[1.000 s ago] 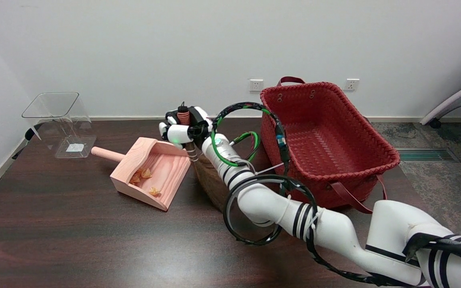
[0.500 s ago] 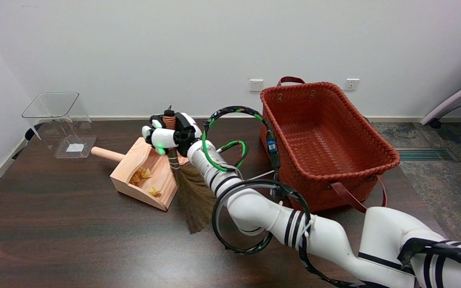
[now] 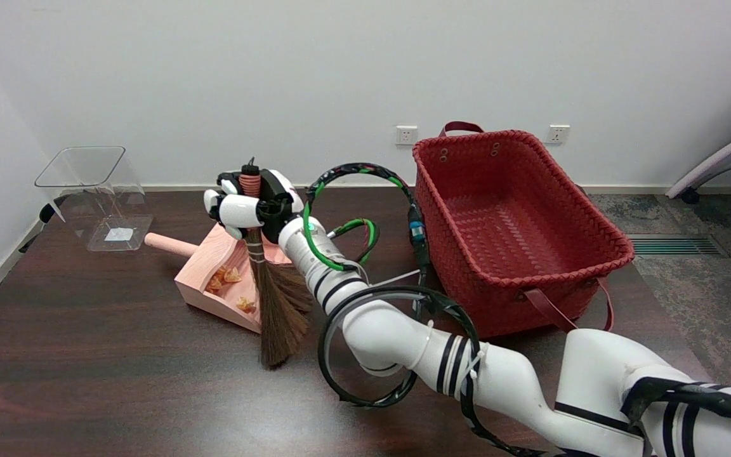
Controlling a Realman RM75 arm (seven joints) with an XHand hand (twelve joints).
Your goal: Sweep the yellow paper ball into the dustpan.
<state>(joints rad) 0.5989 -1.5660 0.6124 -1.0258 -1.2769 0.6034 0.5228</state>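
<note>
A pink wooden dustpan (image 3: 210, 263) lies left of centre on the dark table, its round handle pointing left. Inside it lie several crumpled yellow paper balls (image 3: 232, 275), near the back wall and by the front lip. My right hand (image 3: 251, 206) hovers above the pan's right side and grips the orange-wrapped handle of a small brown broom (image 3: 276, 311). The broom hangs upright, its bristles covering the pan's right edge and reaching the table in front of the pan's mouth.
A big red woven basket (image 3: 518, 254) stands to the right, close behind my forearm. A clear plastic bin (image 3: 96, 197) sits at the far left near the table edge. Black cable loops hang around the arm.
My right hand has carried the broom leftward, from beside the dustpan's right side to over the pan. The bristles now stand upright at the pan's mouth. The dustpan and paper balls have stayed put.
</note>
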